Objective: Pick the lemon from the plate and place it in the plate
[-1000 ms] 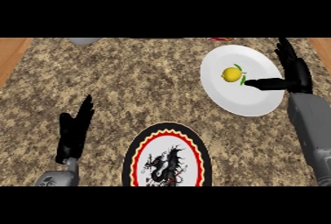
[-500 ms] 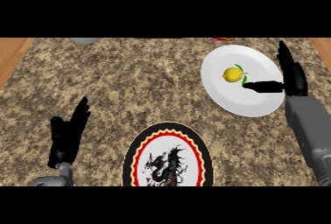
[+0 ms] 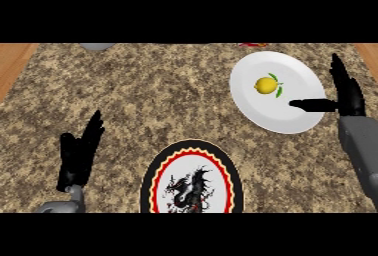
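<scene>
Yellow and roughly round, the lemon (image 3: 264, 85) with a small green leaf at its right side lies on the plain white round plate (image 3: 255, 107), a little above and left of that plate's middle. Nothing touches the fruit. The white plate sits at the upper right of the speckled brown and beige granite counter (image 3: 162, 100).

Right hand (image 3: 341, 97), black, on its grey forearm (image 3: 362, 145): it stands at the white plate's right edge. Its fingers are straight and point up the view, alongside the plate's rim. Its thumb (image 3: 310, 105) sticks out to the left over the plate's surface, below and to the right of the lemon and apart from it. The hand is spread and grasps nothing.

Second plate: a round plate with a black rim, a red and cream ring and a black dragon figure (image 3: 190, 182) lies at the lower middle of the counter, cut by the view's lower edge. It is well apart from the white plate, below and to its left. Nothing lies on it.

Left hand (image 3: 80, 152), black: it rests at the lower left, left of the dragon plate, fingers straight and pointing up, released and holding nothing.

Other items: a grey rounded object (image 3: 97, 46) shows at the counter's far edge, upper left, mostly cut off. A small red object (image 3: 253, 44) shows at the far edge above the white plate; what it is cannot be told. Wooden surface (image 3: 15, 62) borders the counter at the left.
</scene>
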You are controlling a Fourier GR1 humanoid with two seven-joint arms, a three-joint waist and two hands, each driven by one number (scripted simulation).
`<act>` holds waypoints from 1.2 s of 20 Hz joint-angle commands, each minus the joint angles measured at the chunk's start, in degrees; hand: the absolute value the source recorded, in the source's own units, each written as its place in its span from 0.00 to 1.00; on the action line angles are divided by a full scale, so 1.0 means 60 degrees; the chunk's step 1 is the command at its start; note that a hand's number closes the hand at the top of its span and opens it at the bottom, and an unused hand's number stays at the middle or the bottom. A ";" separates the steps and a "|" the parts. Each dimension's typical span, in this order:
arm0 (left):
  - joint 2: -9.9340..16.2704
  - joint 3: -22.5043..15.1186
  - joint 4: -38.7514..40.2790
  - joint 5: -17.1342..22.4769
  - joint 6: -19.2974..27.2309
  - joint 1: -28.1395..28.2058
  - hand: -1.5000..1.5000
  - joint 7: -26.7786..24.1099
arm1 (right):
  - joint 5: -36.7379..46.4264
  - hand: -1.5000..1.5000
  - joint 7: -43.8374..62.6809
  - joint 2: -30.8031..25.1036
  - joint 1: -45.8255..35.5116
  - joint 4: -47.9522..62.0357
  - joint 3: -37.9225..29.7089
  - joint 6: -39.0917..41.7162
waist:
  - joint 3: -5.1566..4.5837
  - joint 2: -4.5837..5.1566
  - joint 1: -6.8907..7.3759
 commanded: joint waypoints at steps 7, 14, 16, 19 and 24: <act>-0.0013 0.0135 0.0486 -0.0157 -0.0007 -0.0369 0.50 -0.0154 | -0.0166 0.00 -0.0751 -0.0705 0.0506 0.0661 -0.0061 -0.0148 | 0.0006 0.0026 0.0015; 0.0142 0.0312 0.0035 0.0101 -0.0293 -0.0184 0.50 -0.0023 | -0.0683 0.00 -0.1397 -0.0929 0.0924 0.0727 -0.0393 -0.0050 | 0.0007 0.0009 0.0015; -0.0520 -0.0129 0.0536 -0.0388 0.0331 -0.0370 0.50 -0.0100 | -0.0757 0.00 -0.1502 -0.1108 0.0994 0.0976 -0.0490 0.0052 | 0.0011 0.0032 0.0019; -0.0276 0.0195 0.0916 -0.0135 0.0032 -0.0748 0.50 -0.0298 | -0.0760 0.00 -0.1185 -0.1397 0.0797 0.1102 -0.0528 -0.0371 | 0.0012 0.0047 0.0041; -0.0069 0.0163 0.0467 0.0007 -0.0363 -0.0005 0.50 -0.0473 | -0.0954 0.00 -0.1465 -0.1722 0.1071 0.1365 -0.0706 -0.0327 | 0.0021 0.0063 0.0136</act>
